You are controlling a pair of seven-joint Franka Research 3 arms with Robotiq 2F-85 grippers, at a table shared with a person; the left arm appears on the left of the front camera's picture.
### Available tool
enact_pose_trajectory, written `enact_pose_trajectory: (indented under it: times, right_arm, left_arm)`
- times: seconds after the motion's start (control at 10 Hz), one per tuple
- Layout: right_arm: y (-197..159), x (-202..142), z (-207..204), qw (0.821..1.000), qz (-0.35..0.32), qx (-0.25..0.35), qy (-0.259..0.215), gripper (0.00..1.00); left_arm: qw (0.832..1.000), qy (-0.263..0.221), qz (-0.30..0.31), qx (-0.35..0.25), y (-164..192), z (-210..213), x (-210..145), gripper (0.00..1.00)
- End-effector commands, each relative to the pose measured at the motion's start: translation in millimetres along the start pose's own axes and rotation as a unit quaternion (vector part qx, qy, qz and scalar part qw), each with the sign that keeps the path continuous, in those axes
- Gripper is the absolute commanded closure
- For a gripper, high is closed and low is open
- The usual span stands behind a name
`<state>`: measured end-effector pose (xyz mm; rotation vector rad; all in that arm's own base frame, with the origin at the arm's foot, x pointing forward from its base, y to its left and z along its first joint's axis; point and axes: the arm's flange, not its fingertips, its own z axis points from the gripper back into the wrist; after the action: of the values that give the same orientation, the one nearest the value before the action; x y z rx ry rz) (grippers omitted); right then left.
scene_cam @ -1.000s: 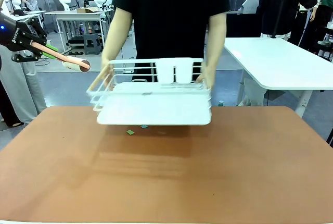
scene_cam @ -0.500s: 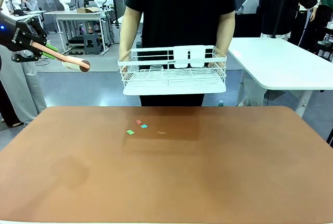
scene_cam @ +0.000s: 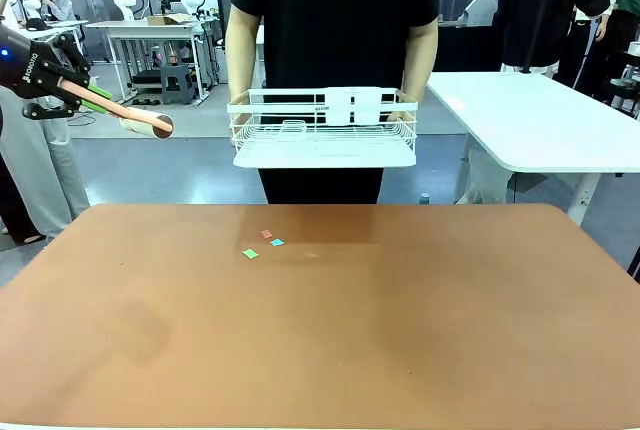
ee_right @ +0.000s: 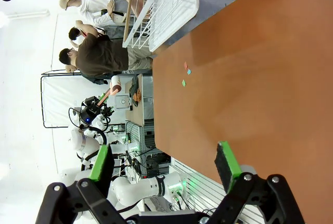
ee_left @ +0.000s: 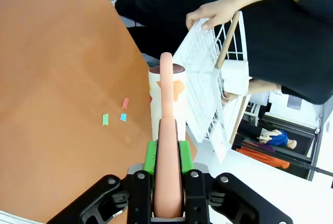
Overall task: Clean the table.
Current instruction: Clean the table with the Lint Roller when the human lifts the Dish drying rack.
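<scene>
Half-hidden: person's hands [scene_cam: 402, 115] behind white wire rack [scene_cam: 322, 132].
Left gripper [ee_left: 167, 153]: pinching pink-handled lint roller [ee_left: 167, 86].
Right gripper [ee_right: 164, 164]: spread.
Room: reddish-brown table [scene_cam: 420, 340] open around small paper scraps [scene_cam: 262, 243].

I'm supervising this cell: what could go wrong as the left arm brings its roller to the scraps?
The scraps lie near the far edge of the table, by the rack the person holds; the roller in the left gripper might bump the rack or a hand. The scraps lie apart, so one pass may miss some. Held by its handle's end, the roller could twist when pressed.
</scene>
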<state>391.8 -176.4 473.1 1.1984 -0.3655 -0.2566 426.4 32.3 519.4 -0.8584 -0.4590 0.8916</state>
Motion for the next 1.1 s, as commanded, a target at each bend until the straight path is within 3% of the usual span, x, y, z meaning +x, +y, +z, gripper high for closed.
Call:
enact_pose_trajectory:
  times: [0.0, 0.1, 0.2, 0.3, 0.4, 0.6, 0.8, 1.0]
  right_arm:
    - [2.0, -0.5, 0.9, 1.000, 0.004, 0.005, 0.002, 0.00]
    - [2.0, -0.5, 0.9, 1.000, 0.004, 0.005, 0.002, 0.00]
    - [2.0, -0.5, 0.9, 1.000, 0.004, 0.005, 0.002, 0.00]
    - [2.0, -0.5, 0.9, 1.000, 0.004, 0.005, 0.002, 0.00]
    - [2.0, -0.5, 0.9, 1.000, 0.004, 0.005, 0.002, 0.00]
    - [2.0, -0.5, 0.9, 1.000, 0.004, 0.005, 0.002, 0.00]
    - [2.0, -0.5, 0.9, 1.000, 0.004, 0.005, 0.002, 0.00]
    - [2.0, -0.5, 0.9, 1.000, 0.004, 0.005, 0.002, 0.00]
  left_arm:
    - [0.997, 0.024, -0.068, 0.011, -16.0, 1.4, 7.2, 0.79]
    - [0.991, 0.064, -0.115, 0.040, -31.6, -6.2, 15.8, 0.79]
    - [0.964, 0.169, -0.176, 0.105, -41.2, -22.8, 25.7, 0.79]
    - [0.936, 0.211, -0.246, 0.137, -42.0, -42.8, 37.6, 0.79]
    - [0.909, 0.240, -0.317, 0.127, -37.3, -63.6, 44.9, 0.79]
    - [0.861, 0.230, -0.434, 0.129, -10.2, -100.7, 41.0, 0.79]
    - [0.857, 0.205, -0.459, 0.109, 5.8, -127.5, 42.1, 0.79]
    - [0.874, 0.211, -0.422, 0.114, 11.2, -144.8, 53.7, 0.79]
